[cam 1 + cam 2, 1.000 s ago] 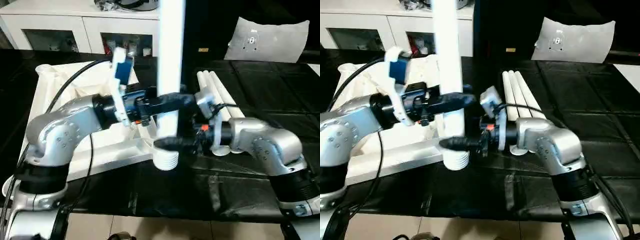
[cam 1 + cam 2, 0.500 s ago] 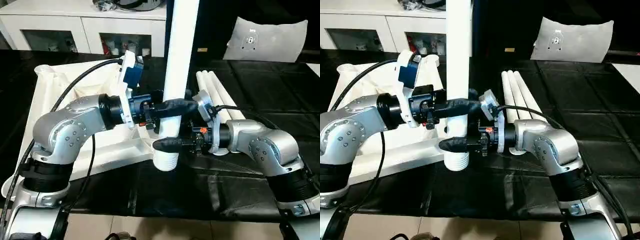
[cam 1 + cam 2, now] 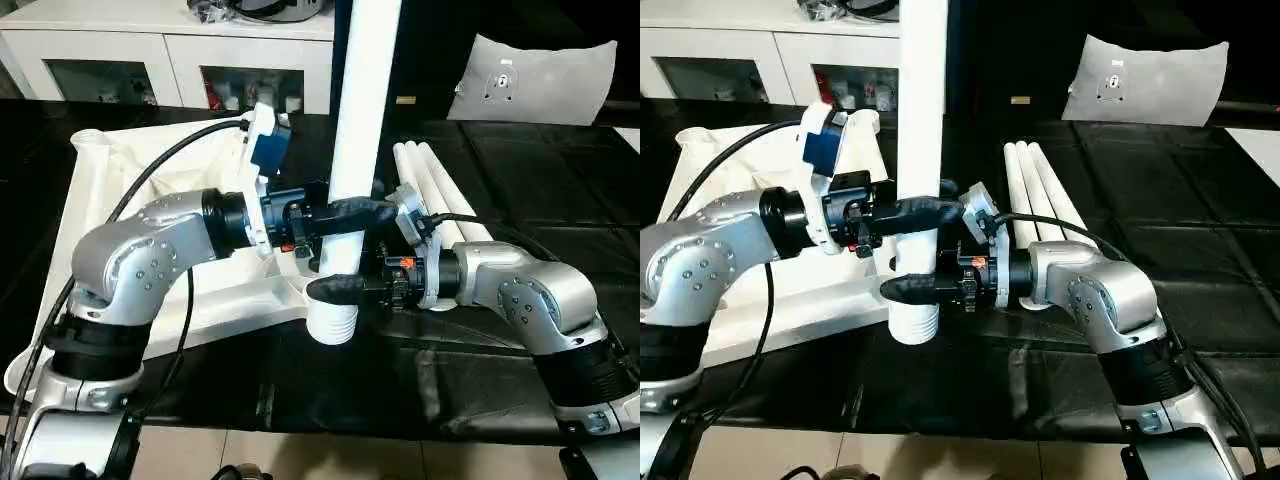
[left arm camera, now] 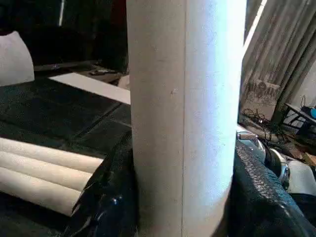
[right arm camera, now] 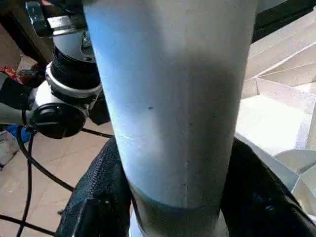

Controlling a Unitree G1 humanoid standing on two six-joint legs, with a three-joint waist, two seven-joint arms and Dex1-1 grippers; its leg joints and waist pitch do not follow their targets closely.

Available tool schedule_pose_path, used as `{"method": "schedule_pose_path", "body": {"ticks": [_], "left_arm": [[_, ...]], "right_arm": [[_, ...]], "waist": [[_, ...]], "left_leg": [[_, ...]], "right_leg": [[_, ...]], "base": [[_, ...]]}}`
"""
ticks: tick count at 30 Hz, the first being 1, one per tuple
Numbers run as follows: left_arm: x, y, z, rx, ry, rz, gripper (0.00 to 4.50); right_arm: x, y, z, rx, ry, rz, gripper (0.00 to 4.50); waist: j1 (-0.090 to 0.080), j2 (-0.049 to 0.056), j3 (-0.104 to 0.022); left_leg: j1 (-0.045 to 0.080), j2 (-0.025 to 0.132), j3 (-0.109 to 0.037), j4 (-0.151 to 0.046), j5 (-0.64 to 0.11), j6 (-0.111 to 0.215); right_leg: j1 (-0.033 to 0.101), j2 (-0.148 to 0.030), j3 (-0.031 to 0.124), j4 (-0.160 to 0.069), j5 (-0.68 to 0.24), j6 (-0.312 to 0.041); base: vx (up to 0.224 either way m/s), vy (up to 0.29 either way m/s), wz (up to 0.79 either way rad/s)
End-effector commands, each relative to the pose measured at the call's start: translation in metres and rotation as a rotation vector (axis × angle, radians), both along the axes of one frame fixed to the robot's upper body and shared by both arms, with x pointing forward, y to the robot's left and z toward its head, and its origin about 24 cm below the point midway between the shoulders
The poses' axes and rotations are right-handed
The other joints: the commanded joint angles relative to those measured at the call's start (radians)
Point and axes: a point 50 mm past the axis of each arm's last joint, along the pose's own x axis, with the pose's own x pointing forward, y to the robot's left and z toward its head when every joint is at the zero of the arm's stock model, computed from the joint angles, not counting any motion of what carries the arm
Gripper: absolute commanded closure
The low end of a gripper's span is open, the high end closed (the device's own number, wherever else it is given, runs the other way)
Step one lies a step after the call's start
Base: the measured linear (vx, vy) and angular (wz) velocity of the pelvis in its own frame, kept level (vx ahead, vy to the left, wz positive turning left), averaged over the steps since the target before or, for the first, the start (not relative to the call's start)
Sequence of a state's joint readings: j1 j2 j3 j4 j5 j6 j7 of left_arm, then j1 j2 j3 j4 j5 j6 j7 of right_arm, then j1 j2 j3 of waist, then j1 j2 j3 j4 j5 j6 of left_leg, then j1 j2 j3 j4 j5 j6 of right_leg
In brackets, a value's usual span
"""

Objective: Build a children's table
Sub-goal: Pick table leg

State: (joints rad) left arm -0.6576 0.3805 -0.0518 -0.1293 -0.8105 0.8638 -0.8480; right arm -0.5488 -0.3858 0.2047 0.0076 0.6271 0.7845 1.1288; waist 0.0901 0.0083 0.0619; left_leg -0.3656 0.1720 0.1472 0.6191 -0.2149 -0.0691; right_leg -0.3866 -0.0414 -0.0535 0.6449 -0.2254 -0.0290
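A long white leg (image 3: 362, 100) of the children's table stands almost upright, its ribbed lower end (image 3: 333, 323) at the near corner of the white table top (image 3: 110, 190), which lies underside up on the left. My left gripper (image 3: 345, 213) is shut on the leg, and its black fingers (image 4: 106, 197) press both sides of it. Just below, my right gripper (image 3: 335, 287) also grips the leg, its fingers (image 5: 98, 197) snug against it. Three more legs (image 3: 430, 185) lie side by side on the black table to the right.
The black padded table (image 3: 530, 200) stretches to the right, with its front edge close to me above the tiled floor (image 3: 330, 455). A white cabinet (image 3: 150, 50) stands at the back left. A grey-white cushion-like panel (image 3: 535, 75) leans at the back right.
My right gripper's fingers have closed in on the leg. The leg's upper part has leaned slightly to the right while its lower end stayed in place.
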Motion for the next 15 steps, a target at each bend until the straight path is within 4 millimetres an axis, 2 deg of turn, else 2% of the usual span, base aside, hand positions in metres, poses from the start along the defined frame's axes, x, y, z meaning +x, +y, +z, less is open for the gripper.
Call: {"method": "schedule_pose_path", "body": {"ticks": [1,2,4,8,9,15], "left_arm": [[0.0,-0.002,0.01,-0.01,-0.033,0.012,2.29],[-0.002,-0.005,0.013,-0.026,-0.044,0.004,2.08],[-0.004,-0.008,0.017,-0.072,-0.034,-0.007,1.94],[-0.008,-0.013,0.025,-0.154,-0.019,-0.029,1.94],[-0.009,-0.015,0.026,-0.174,-0.016,-0.032,1.94],[-0.014,-0.023,0.023,-0.166,-0.012,-0.039,1.94]], "right_arm": [[-0.003,0.004,-0.005,-0.014,0.016,0.012,2.55],[-0.003,0.004,-0.008,-0.02,0.014,0.004,2.55],[-0.004,0.005,-0.01,-0.022,0.019,-0.007,2.55],[-0.001,0.004,-0.014,-0.03,0.024,-0.051,2.58],[0.0,0.004,-0.015,-0.032,0.025,-0.068,2.58],[-0.001,0.006,-0.018,-0.012,0.046,-0.088,2.6]], "waist": [[0.003,0.004,-0.073],[0.004,0.003,-0.074],[0.005,0.004,-0.075],[0.005,0.004,-0.075],[0.005,0.007,-0.074],[0.005,0.006,-0.074]], "left_leg": [[-0.001,0.046,-0.008,-0.062,-0.001,0.012],[-0.001,0.047,-0.008,-0.062,-0.002,0.013],[-0.002,0.046,-0.008,-0.06,0.008,0.012],[-0.002,0.046,-0.008,-0.06,-0.003,0.014],[-0.002,0.046,-0.009,-0.06,-0.005,0.014],[-0.002,0.046,-0.01,-0.061,-0.003,0.019]], "right_leg": [[0.064,-0.091,0.055,-0.072,-0.02,-0.215],[0.065,-0.092,0.055,-0.072,-0.014,-0.217],[0.066,-0.092,0.055,-0.068,0.011,-0.224],[0.067,-0.093,0.055,-0.071,0.002,-0.227],[0.066,-0.091,0.054,-0.071,-0.005,-0.227],[0.066,-0.091,0.054,-0.072,-0.003,-0.22]], "base": [[0.0,0.0,0.0],[0.0,0.0,0.0],[0.0,0.0,0.0],[0.0,0.0,0.0],[0.0,0.0,0.0],[0.0,0.0,0.0]]}}
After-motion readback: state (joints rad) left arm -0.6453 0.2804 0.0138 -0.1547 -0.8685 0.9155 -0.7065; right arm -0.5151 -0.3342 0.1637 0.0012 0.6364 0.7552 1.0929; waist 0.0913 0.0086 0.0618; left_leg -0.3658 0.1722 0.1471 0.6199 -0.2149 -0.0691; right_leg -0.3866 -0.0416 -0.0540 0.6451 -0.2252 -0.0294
